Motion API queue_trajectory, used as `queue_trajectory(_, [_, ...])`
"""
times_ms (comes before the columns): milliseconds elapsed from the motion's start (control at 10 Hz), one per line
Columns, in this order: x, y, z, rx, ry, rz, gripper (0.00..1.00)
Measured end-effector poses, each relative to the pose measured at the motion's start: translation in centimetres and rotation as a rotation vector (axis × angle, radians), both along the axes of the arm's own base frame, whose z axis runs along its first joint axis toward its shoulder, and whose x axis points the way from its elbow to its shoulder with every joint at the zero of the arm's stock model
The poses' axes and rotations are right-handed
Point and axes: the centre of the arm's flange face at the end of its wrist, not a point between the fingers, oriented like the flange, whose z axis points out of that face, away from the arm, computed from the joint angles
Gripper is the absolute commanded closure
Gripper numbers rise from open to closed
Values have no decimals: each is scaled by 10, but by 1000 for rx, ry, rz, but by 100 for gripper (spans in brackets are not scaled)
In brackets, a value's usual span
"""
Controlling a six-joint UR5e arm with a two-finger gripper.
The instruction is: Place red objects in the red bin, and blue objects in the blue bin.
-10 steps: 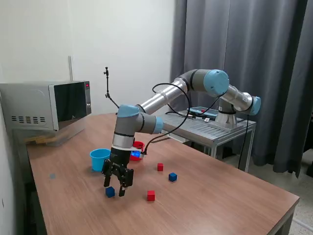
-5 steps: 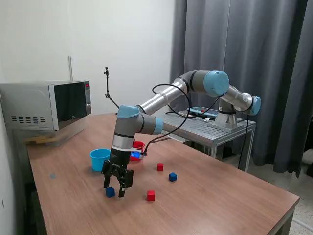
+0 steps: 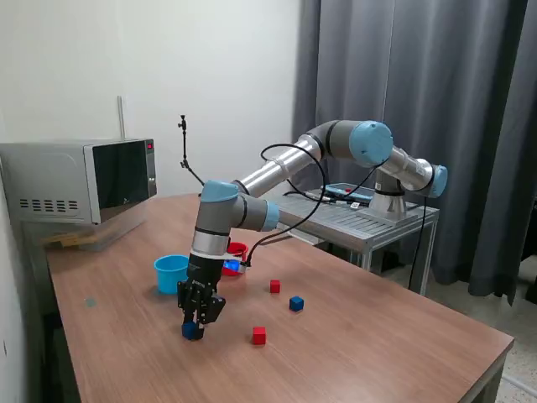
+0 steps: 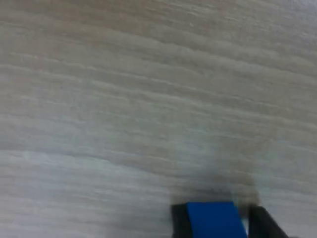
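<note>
My gripper (image 3: 195, 326) is down at the table, its fingers closed in around a dark blue cube (image 3: 190, 332). In the wrist view this cube (image 4: 215, 218) sits between two dark fingertips (image 4: 179, 221). A second blue cube (image 3: 296, 303) lies to the exterior view's right. One red cube (image 3: 258, 336) lies near the gripper and another (image 3: 274, 286) lies farther back. The light-blue cup (image 3: 171, 273) stands just behind the gripper. The red cup (image 3: 237, 250) is partly hidden behind my arm.
A microwave (image 3: 80, 180) stands at the exterior view's back left on the wooden table (image 3: 377, 344). A grey metal side table (image 3: 361, 220) carries the arm's base at the back right. A thin black stand (image 3: 184, 143) rises behind the arm.
The gripper has stayed down at the blue cube, and its fingers have gone from spread wide to closed around the cube.
</note>
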Motion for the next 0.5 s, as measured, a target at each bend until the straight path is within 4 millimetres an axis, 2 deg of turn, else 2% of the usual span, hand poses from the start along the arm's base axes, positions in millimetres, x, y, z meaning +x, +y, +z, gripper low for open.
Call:
queue_trajectory(300, [-1, 2, 2, 22, 2, -6, 100])
queue_trajectory(500, [-1, 4, 18, 42, 18, -13, 100])
